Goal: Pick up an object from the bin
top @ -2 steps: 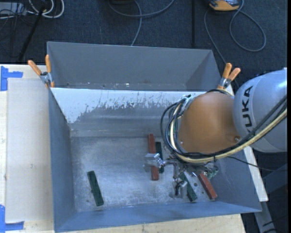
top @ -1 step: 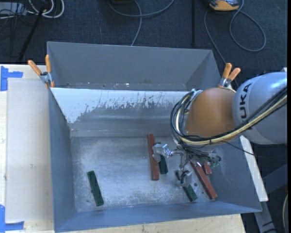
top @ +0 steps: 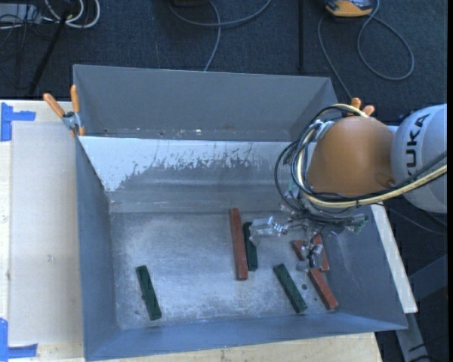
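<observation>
Robotics lab, test cell. Industrial arm (top: 421, 153) lettered KUKA, orange wrist cover (top: 351, 157) ringed with looped cables (top: 296, 173), reaching into a scuffed grey metal bin (top: 204, 81). Dark carpet floor (top: 151, 36) behind, loose cords (top: 75, 6) trailing across it.

Single camera, fixed above the bin (top: 204, 111). Looks down, tilted somewhat off vertical, from the bin's near side toward its far wall. Gives the far wall's full inner face, foreshortened side walls, and just a thin edge of the near wall along frame bottom. Close enough to hold the whole bin, floor plus all four walls, roughly centred and slightly skewed in frame. Leaves a margin around it, widest at frame top: a strip of dark floor (top: 151, 36) beyond the far wall. Catches the arm (top: 355, 161) at frame right, wrist overlapping the right wall and the right part of the bin floor.
</observation>
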You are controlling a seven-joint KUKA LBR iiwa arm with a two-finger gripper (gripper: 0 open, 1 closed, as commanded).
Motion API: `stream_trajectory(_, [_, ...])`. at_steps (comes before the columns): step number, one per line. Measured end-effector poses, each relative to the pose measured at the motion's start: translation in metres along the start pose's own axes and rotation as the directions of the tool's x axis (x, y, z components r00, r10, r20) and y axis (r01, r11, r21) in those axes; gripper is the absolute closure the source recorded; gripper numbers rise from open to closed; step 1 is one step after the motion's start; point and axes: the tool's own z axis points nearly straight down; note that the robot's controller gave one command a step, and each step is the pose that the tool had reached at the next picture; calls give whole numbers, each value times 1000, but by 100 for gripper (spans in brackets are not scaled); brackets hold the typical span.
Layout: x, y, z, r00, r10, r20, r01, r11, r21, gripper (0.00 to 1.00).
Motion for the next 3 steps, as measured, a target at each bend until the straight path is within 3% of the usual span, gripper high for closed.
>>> stream_trajectory(1, [-76,44,-17,971,-239,2,239,971,-3,0])
stream_trajectory(2, [-85,24,43,680,-734,3,734,680,-6,0])
stream_trajectory(3, [-85,23,42,683,-730,4,730,683,-4,100])
